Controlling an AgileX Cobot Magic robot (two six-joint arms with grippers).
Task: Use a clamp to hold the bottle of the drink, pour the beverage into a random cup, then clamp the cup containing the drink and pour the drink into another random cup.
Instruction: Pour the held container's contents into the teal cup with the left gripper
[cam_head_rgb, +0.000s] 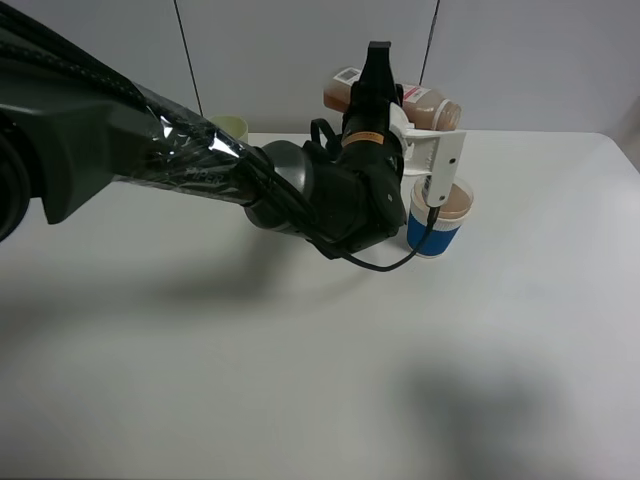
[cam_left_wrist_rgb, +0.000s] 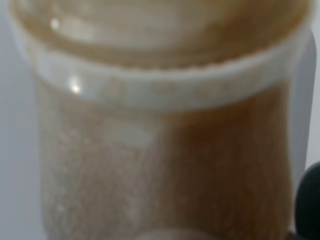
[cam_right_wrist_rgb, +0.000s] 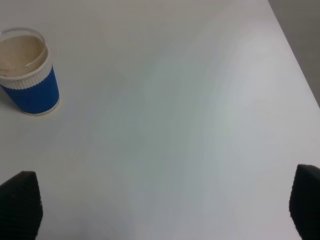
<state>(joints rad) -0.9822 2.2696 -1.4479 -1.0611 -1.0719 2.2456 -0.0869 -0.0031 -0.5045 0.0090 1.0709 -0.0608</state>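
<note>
My left gripper is shut on the bottle of the drink, which lies tipped on its side in the air, its mouth toward the right. Brown beverage still shows inside it. In the left wrist view the bottle fills the picture, with one dark fingertip at the edge. Just below the bottle stands the blue-banded cup, holding brown beverage. My right gripper is open over bare table, a good way from that cup. The other cup for the second pour is at the back of the table, partly behind my left arm.
A pale yellow-green cup stands at the back of the white table, behind my left arm. The arm reaches across the middle. The table's right edge shows in the right wrist view.
</note>
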